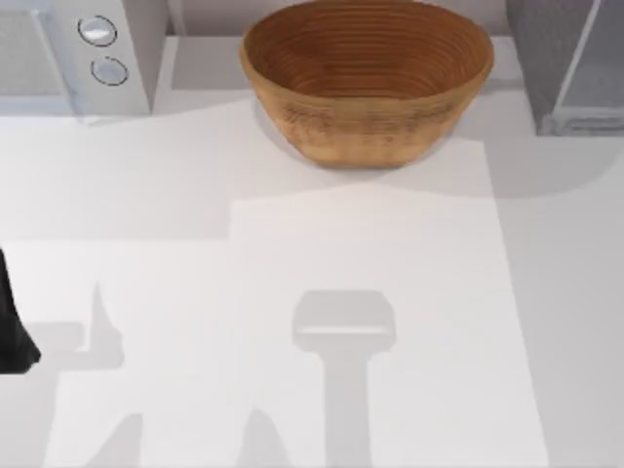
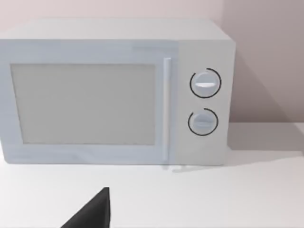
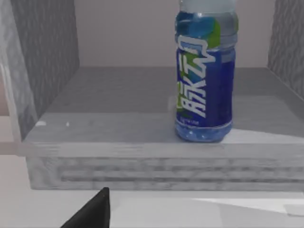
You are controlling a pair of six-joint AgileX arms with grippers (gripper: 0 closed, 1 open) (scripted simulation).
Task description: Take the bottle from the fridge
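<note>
The fridge (image 1: 546, 58) is a grey box at the table's back right corner. In the right wrist view its inside lies open, with speckled walls (image 3: 47, 52) and a grey floor. The bottle (image 3: 205, 85) stands upright on that floor near the front edge; it is clear with a blue and green label, and its cap is cut off by the frame. A black part of my right gripper (image 3: 90, 213) shows low in front of the fridge, apart from the bottle. My left gripper (image 2: 90, 213) faces the white box with two knobs; its arm (image 1: 12, 331) sits at the table's left edge.
A large wooden bowl (image 1: 366, 78) stands at the back centre. The white box with two round knobs (image 1: 78, 54) fills the back left corner, seen head-on only in the left wrist view. White tabletop (image 1: 322, 263) stretches in front of them.
</note>
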